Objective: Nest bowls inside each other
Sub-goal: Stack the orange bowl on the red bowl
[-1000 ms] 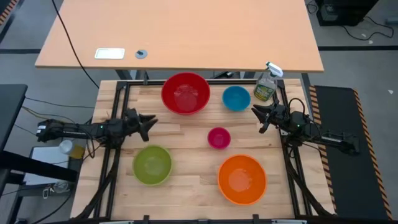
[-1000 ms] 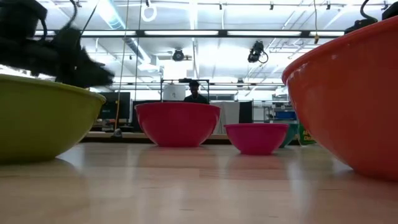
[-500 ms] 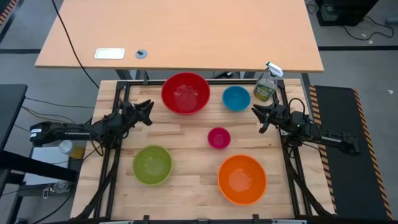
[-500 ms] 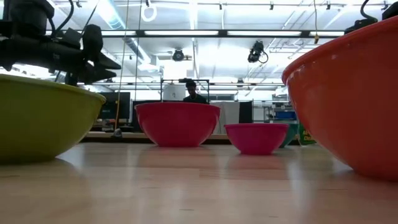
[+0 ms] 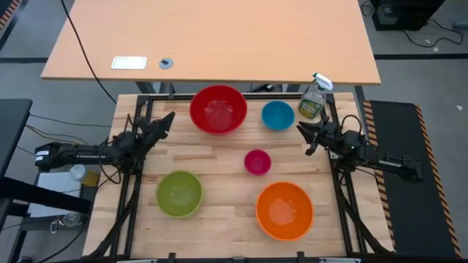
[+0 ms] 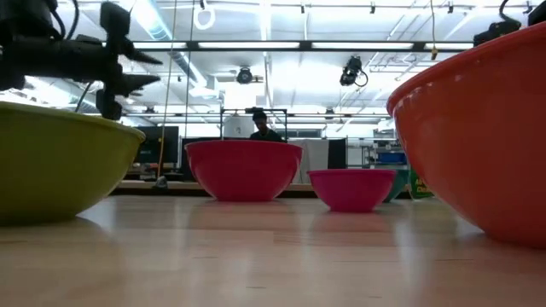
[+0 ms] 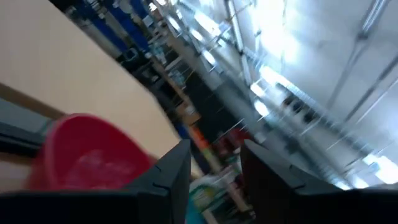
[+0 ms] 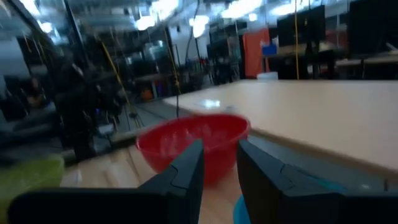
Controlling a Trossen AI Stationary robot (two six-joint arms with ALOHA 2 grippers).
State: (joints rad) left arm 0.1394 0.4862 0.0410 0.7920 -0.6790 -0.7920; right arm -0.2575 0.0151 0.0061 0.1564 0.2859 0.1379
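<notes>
Five bowls stand apart on their bases on the wooden table [image 5: 219,150]. The red bowl [image 5: 218,109] and the blue bowl [image 5: 278,115] are at the far side. The pink bowl [image 5: 257,161] is in the middle. The green bowl [image 5: 179,193] and the orange bowl [image 5: 284,210] are near. My left gripper [image 5: 167,119] hangs open above the table's left side, pointing at the red bowl [image 7: 87,155], with nothing between its fingers. My right gripper [image 5: 302,137] is open at the right side, just nearer than the blue bowl, also facing the red bowl [image 8: 193,140].
A clear spray bottle [image 5: 313,98] stands at the far right corner, close behind my right gripper. A tan table [image 5: 212,36] lies beyond the far edge. A person [image 6: 260,128] shows far off in the room. Bare wood lies between the bowls.
My left gripper has gone up and toward the table's far edge, closer to the red bowl. It has rolled about its own axis and tipped its fingers upward. The bowls and my right arm have kept still.
</notes>
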